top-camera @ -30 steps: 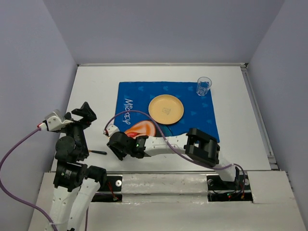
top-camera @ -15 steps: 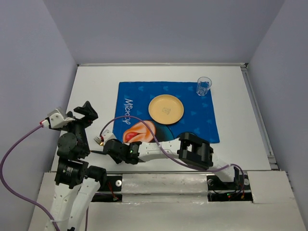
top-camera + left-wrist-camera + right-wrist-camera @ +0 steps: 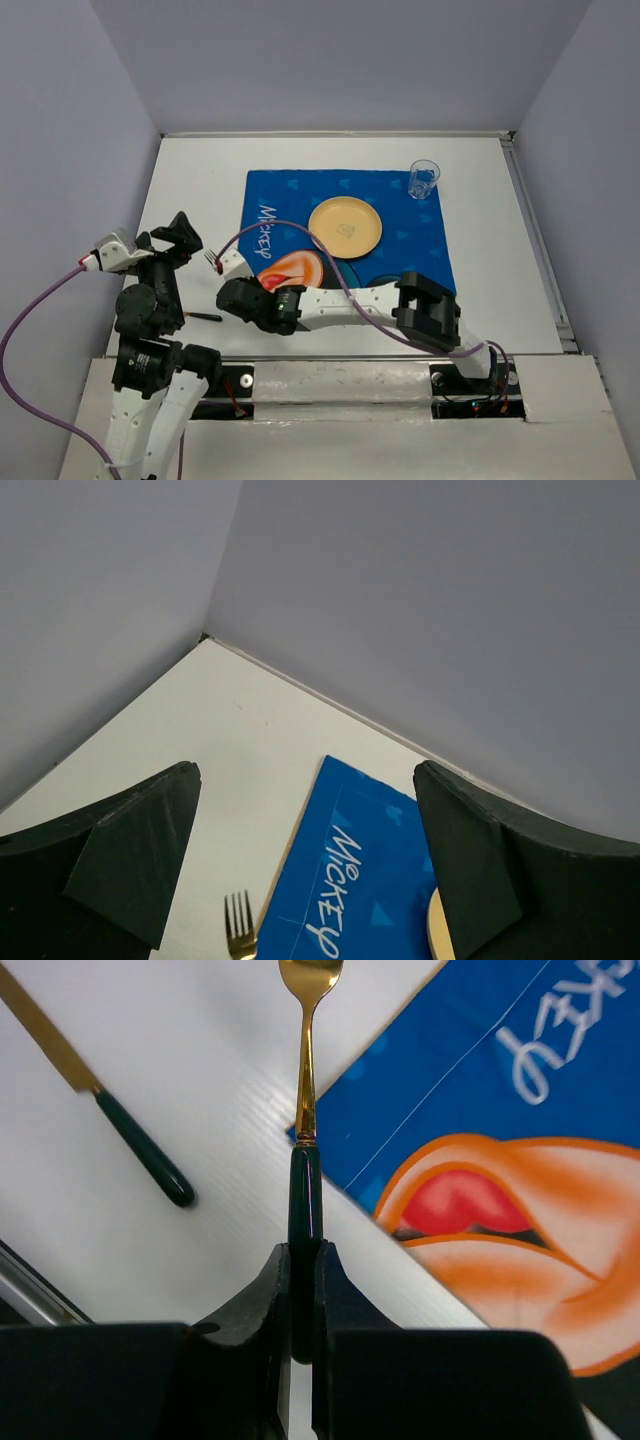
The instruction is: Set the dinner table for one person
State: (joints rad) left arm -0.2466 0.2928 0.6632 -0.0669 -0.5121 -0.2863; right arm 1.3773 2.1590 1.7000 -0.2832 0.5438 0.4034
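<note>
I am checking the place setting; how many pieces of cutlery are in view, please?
2. A fork is clamped in the right gripper by the placemat's left edge; a knife lies on the bare dinner table beside it. Others may be hidden under the arms.

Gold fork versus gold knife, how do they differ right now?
The gold fork with dark green handle is clamped in the right gripper; the gold knife with dark green handle lies loose on the white table. The fork ends in tines, the knife in a flat blade. Both share gold metal and green handles.
</note>
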